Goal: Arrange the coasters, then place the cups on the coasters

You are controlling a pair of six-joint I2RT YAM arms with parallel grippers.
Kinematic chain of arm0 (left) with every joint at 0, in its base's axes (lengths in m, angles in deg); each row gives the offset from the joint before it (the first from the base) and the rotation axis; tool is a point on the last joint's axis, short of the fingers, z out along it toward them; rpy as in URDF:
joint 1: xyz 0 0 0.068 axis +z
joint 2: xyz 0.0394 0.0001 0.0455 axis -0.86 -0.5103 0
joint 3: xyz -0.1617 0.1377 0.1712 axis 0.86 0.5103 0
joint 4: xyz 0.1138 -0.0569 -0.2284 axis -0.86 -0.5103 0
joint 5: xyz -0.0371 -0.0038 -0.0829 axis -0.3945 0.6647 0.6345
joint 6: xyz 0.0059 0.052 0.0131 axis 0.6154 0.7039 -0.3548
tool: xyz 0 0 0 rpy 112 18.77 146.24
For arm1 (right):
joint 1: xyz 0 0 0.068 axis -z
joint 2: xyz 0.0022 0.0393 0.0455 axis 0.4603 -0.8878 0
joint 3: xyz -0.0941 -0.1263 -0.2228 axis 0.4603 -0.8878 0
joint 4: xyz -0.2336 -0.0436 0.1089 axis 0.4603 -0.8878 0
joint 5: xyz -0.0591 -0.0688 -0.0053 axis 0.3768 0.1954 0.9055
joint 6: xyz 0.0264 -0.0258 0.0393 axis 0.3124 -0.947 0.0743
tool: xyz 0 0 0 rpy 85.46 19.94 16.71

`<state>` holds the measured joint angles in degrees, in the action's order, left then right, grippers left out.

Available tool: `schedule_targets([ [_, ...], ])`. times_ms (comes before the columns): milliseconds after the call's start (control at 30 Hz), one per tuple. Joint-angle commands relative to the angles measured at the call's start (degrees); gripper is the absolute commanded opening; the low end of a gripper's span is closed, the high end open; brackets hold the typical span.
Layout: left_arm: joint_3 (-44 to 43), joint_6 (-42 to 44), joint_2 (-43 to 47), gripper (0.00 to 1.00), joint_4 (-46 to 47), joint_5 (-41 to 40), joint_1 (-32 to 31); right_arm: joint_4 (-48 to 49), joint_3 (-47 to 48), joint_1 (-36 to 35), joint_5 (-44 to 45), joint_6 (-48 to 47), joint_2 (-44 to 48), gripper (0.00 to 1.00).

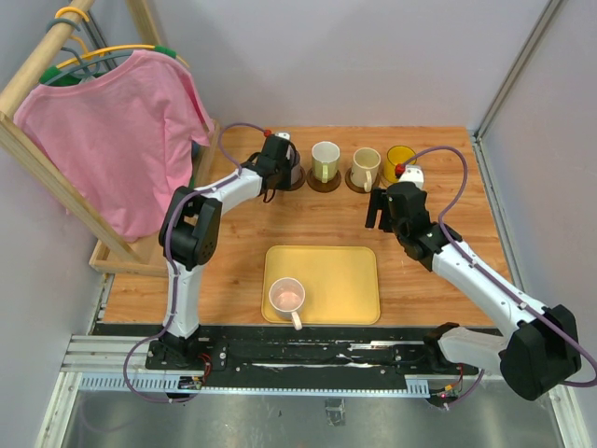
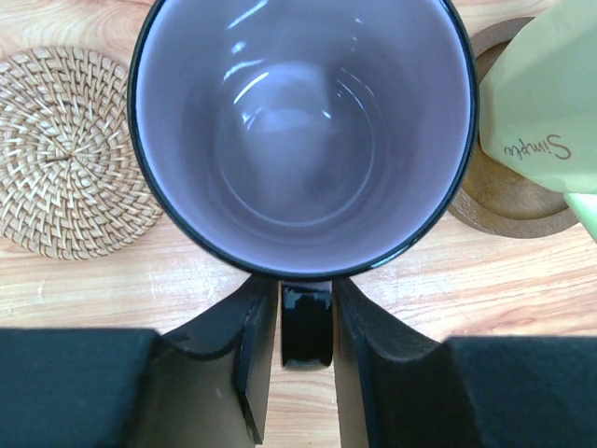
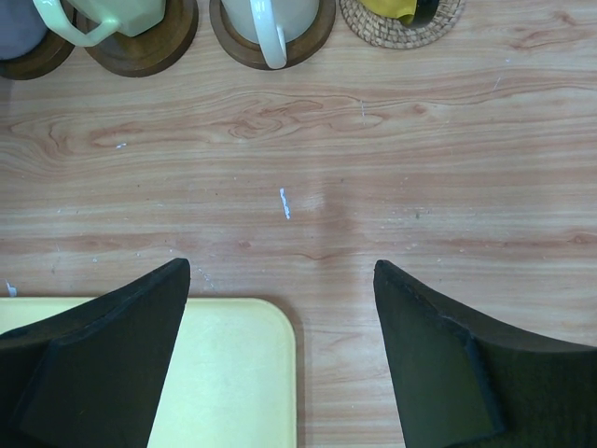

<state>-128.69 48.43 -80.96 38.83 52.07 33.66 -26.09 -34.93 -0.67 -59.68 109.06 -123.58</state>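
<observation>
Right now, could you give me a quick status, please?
Left gripper astride handle of grey-purple cup, grip unclear. Right gripper open, empty. Pink cup on yellow tray; woven coaster free. No obstruction seen.

The overhead camera looks steeply down from behind the near edge, taking in the whole worktop [image 1: 438,271], with the yellow tray [image 1: 322,280] at lower centre. The left wrist camera peers straight down, very close, into the grey-purple cup [image 2: 303,131], which fills the upper frame; the white-greenish cup [image 2: 546,121] clips the right edge. The right wrist camera hangs farther back, jaws at its bottom corners. It shares that white-greenish cup, upper left, and the tray's corner, lower left, with the overhead view.
</observation>
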Motion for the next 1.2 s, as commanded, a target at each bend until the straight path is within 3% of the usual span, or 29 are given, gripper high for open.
schedule_targets([
  [0,-2.05,0.42,2.64,0.35,-0.76,0.97,-0.28,0.61,1.36,1.88,-1.09,0.75,-0.48,0.81],
  [133,-2.2,0.46,3.0,0.42,-0.8,1.21,-0.45,0.62,1.56,1.88,-1.48,0.84,-0.61,0.81],
  [367,-1.8,0.55,4.19,0.44,-1.69,1.75,-0.93,0.14,1.66,1.88,-2.05,1.21,-0.74,0.81],
  [600,2.18,-0.01,9.74,0.77,-1.65,2.74,-1.5,-0.33,1.35,1.88,-1.87,1.37,-0.03,0.81],
  [700,4.67,-0.55,13.87,0.85,-1.68,2.72,-1.6,-0.58,1.25,1.88,-1.44,1.23,0.39,0.81],
  [1000,20.09,-3.22,28.94,0.88,-3.57,3.62,-4.05,-1.49,0.88,2.18,2.09,-0.5,2.46,0.82],
  [1167,29.9,-5.29,40.38,0.99,-5.76,5.62,-7.26,-1.58,0.32,2.89,2.57,0.01,3.13,0.85],
])
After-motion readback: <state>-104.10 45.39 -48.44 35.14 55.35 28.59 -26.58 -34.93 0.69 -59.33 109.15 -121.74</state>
